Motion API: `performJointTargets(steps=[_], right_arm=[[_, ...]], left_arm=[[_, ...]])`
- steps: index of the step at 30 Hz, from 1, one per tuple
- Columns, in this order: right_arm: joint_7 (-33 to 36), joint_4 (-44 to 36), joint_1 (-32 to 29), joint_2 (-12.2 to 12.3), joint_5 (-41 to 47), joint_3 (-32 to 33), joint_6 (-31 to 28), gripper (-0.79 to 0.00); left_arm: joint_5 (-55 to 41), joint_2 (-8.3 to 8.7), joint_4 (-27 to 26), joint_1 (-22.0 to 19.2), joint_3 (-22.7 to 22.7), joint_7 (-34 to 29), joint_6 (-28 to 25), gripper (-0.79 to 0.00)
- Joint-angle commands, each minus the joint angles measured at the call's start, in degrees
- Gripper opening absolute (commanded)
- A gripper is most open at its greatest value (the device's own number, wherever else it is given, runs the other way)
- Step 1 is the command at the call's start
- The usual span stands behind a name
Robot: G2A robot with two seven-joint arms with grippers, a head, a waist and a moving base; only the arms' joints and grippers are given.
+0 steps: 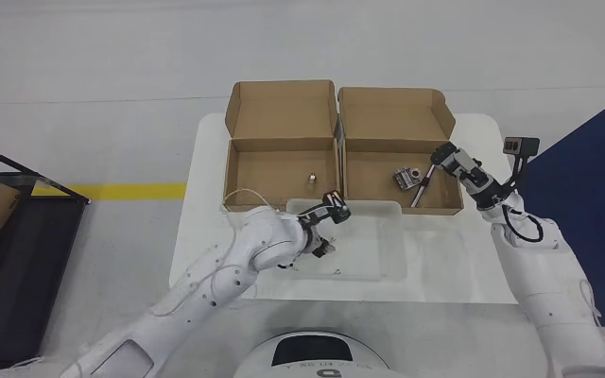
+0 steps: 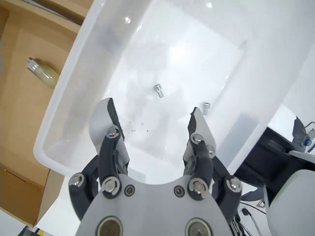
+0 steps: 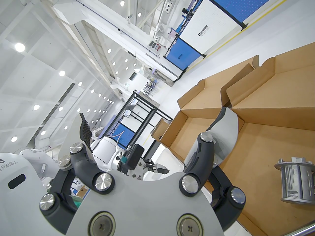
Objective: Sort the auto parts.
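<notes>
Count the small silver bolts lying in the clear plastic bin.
2. One bolt lies mid-floor in the clear bin; the other bolt lies apart from it, by one tip of the left gripper's open jaws. More may be hidden behind the gripper.

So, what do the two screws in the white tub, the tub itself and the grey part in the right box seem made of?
Screws: probably steel, bright plated; silvery shine.
Tub: plastic, glossy and translucent white; glints on it, a dark shape shows dimly through its wall.
Grey part: likely cast aluminium, matte; dull grey, ribbed surface.
</notes>
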Motion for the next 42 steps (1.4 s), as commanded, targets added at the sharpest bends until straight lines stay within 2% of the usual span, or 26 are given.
performJointTargets(steps=[1, 11, 18, 20, 25, 28, 37, 39, 41, 42], right_arm=[[0.02, 0.00, 0.00, 0.00, 0.06, 0.00, 0.01, 0.000], [0.02, 0.00, 0.00, 0.00, 0.06, 0.00, 0.01, 0.000], [0.02, 0.00, 0.00, 0.00, 0.06, 0.00, 0.01, 0.000], [0.02, 0.00, 0.00, 0.00, 0.06, 0.00, 0.01, 0.000], [0.02, 0.00, 0.00, 0.00, 0.06, 0.00, 0.01, 0.000], [0.02, 0.00, 0.00, 0.00, 0.06, 0.00, 0.01, 0.000], [0.02, 0.00, 0.00, 0.00, 0.06, 0.00, 0.01, 0.000], [0.02, 0.00, 0.00, 0.00, 0.06, 0.00, 0.01, 0.000], [0.02, 0.00, 0.00, 0.00, 0.06, 0.00, 0.01, 0.000], [0.02, 0.00, 0.00, 0.00, 0.06, 0.00, 0.01, 0.000]], left_arm=[[1.30, -0.77, 2.10, -1.56, 1.96, 0.84, 1.02, -0.185], [2.04, -3.78, 8.86, -4.93, 7.77, 2.44, 3.68, -0.256], [2.58, -5.86, 12.98, -7.06, 10.57, 2.80, 5.02, -0.403], [2.83, -6.30, 13.61, -7.46, 11.03, 2.70, 5.31, -0.409], [3.37, -7.14, 15.15, -8.04, 11.64, 2.51, 5.91, -0.434], [3.53, -7.52, 15.75, -8.12, 11.86, 2.29, 5.94, -0.511], [4.44, -8.17, 16.70, -8.11, 11.68, 1.80, 5.65, -0.610], [4.64, -8.24, 16.78, -8.03, 11.52, 1.76, 5.56, -0.656], [4.80, -8.30, 16.82, -7.97, 11.35, 1.62, 5.35, -0.767], [4.86, -8.33, 16.82, -7.93, 11.25, 1.57, 5.28, -0.785]])
